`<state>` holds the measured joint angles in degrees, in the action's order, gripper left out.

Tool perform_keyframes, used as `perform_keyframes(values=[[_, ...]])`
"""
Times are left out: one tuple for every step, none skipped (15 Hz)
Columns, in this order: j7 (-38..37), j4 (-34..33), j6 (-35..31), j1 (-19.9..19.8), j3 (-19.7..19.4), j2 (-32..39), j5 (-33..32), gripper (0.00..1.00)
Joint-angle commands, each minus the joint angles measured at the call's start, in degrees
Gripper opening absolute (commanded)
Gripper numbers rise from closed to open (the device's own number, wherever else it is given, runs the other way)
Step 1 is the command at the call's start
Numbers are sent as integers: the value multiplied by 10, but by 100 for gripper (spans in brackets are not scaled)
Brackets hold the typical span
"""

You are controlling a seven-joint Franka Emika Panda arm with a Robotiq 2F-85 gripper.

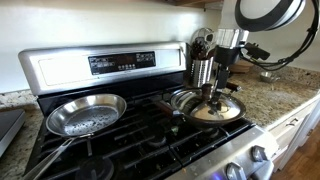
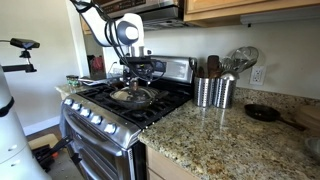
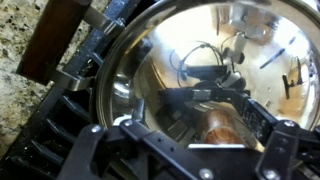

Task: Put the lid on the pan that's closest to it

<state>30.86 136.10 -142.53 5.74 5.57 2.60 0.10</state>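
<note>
Metal of the lid (image 3: pixel 180 50) fills my wrist view, resting on the pan (image 1: pixel 182 97) to cover it; the tool (image 1: pixel 216 95) above the pan is open and grips nothing.

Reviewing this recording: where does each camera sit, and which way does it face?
Exterior view: stands before the stove, facing its back panel; arm and gripper show above the lid.
Exterior view: stands off to the side past the granite counter, looking across it at the stove; arm and gripper show.
Wrist view: looks down close onto the lid; fingers show at the bottom edge.
Shared: both exterior views show stove, lid and gripper.
</note>
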Motion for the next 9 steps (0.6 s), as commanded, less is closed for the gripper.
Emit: perform_keyframes(values=[[27, 2, 13, -5, 7, -7, 43, 100], [30, 2, 13, -4, 7, -7, 52, 100], [12, -1, 2, -3, 6, 0, 31, 100], [14, -1, 2, -3, 7, 0, 33, 100], [14, -1, 2, -3, 7, 0, 33, 100], [14, -1, 2, -3, 7, 0, 33, 100], [14, -1, 2, -3, 7, 0, 33, 100], [14, -1, 2, -3, 7, 0, 33, 100], [14, -1, 2, -3, 7, 0, 33, 100]])
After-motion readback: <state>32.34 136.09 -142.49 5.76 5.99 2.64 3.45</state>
